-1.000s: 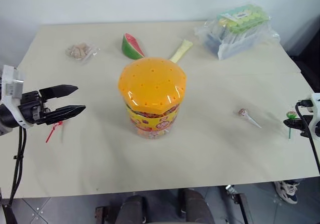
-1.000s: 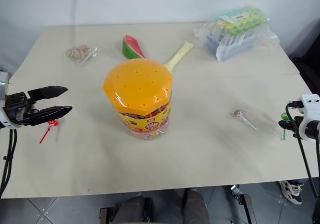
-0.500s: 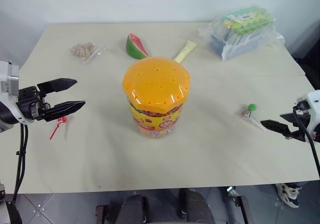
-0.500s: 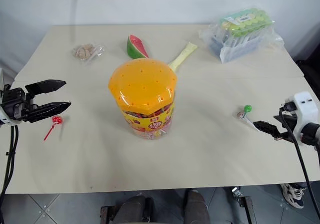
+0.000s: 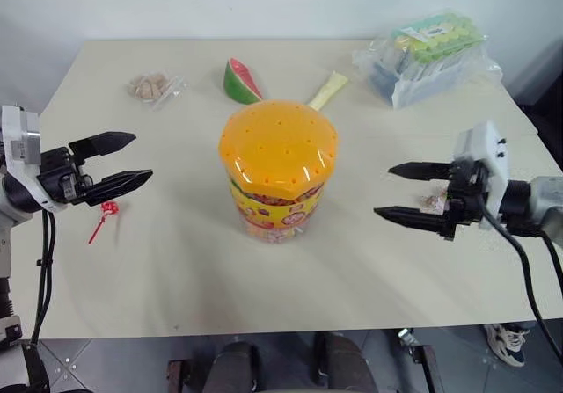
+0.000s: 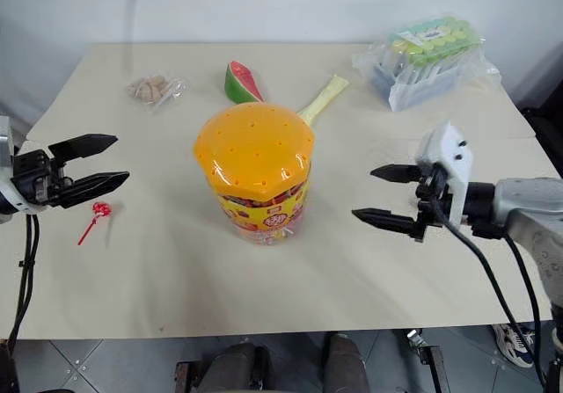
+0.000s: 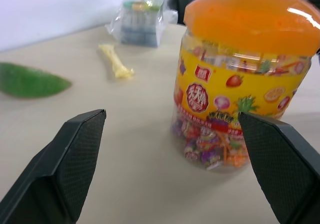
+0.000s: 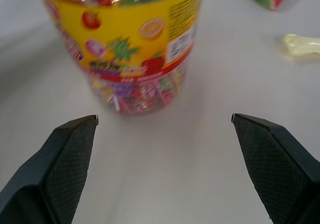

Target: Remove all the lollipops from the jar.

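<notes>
The jar [image 5: 274,201], a clear tub with a dotted orange lid [image 5: 278,150] and a yellow label, stands at the table's middle, lid on. My left gripper [image 5: 141,156] hovers open to its left and points at it. My right gripper [image 5: 383,191] hovers open to its right, also facing it. Both wrist views look at the jar [image 7: 235,88] [image 8: 131,43] between wide-apart fingers with nothing held. A red lollipop [image 5: 107,208] lies on the table just below the left gripper. A pinkish lollipop [image 5: 433,201] peeks out behind the right gripper.
Behind the jar lie a watermelon slice [image 5: 239,80] and a pale yellow wrapped stick [image 5: 324,90]. A clear bag of green-topped packs [image 5: 428,48] sits at the far right, a small snack bag [image 5: 151,87] at the far left. The table's front edge [image 5: 281,327] runs near me.
My right gripper let go of the green lollipop beside the pinkish one, opened, and swung left and up toward the jar. The left gripper stayed put.
</notes>
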`<move>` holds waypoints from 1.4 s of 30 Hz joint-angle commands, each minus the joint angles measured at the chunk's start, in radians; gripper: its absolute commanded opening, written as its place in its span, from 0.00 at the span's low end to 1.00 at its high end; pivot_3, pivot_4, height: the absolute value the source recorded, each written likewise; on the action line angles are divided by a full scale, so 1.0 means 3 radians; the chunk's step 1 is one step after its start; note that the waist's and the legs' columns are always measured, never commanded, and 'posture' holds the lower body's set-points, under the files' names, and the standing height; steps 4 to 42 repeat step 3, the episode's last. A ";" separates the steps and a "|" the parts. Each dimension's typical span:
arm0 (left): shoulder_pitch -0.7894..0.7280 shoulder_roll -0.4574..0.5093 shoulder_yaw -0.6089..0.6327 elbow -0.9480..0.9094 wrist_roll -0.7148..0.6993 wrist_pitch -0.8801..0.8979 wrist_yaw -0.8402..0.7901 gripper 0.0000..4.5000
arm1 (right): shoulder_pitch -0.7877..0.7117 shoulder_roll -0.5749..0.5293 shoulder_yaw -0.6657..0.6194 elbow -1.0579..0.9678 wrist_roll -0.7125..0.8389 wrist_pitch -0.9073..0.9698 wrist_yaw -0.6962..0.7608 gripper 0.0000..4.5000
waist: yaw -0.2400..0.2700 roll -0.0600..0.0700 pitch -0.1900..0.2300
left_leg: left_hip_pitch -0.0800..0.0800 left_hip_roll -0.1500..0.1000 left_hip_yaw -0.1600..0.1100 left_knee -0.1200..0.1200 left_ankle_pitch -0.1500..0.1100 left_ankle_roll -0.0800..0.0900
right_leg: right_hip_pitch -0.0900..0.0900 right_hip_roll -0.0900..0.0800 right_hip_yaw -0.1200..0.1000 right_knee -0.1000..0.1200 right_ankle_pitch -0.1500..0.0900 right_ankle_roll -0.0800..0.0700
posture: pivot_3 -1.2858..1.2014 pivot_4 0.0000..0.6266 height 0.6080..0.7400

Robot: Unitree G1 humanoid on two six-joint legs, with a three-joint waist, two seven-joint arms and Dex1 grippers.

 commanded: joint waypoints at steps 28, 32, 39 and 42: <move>0.0431 0.0054 0.0377 -0.0215 -0.0081 0.0037 0.0003 1.00 | 0.0100 0.0119 -0.0023 0.0093 -0.0127 -0.0324 0.0035 1.00 | -0.0012 0.0000 0.0000 | 0.0001 0.0001 0.0004 0.0000 -0.0001 0.0001 | 0.0000 0.0000 0.0001 -0.0001 0.0000 0.0000 | 0.52 0.24 1.00; 0.0431 0.0054 0.0377 -0.0215 -0.0081 0.0037 0.0003 1.00 | 0.0100 0.0119 -0.0023 0.0093 -0.0127 -0.0324 0.0035 1.00 | -0.0012 0.0000 0.0000 | 0.0001 0.0001 0.0004 0.0000 -0.0001 0.0001 | 0.0000 0.0000 0.0001 -0.0001 0.0000 0.0000 | 0.52 0.24 1.00; 0.0431 0.0054 0.0377 -0.0215 -0.0081 0.0037 0.0003 1.00 | 0.0100 0.0119 -0.0023 0.0093 -0.0127 -0.0324 0.0035 1.00 | -0.0012 0.0000 0.0000 | 0.0001 0.0001 0.0004 0.0000 -0.0001 0.0001 | 0.0000 0.0000 0.0001 -0.0001 0.0000 0.0000 | 0.52 0.24 1.00; 0.0431 0.0054 0.0377 -0.0215 -0.0081 0.0037 0.0003 1.00 | 0.0100 0.0119 -0.0023 0.0093 -0.0127 -0.0324 0.0035 1.00 | -0.0012 0.0000 0.0000 | 0.0001 0.0001 0.0004 0.0000 -0.0001 0.0001 | 0.0000 0.0000 0.0001 -0.0001 0.0000 0.0000 | 0.52 0.24 1.00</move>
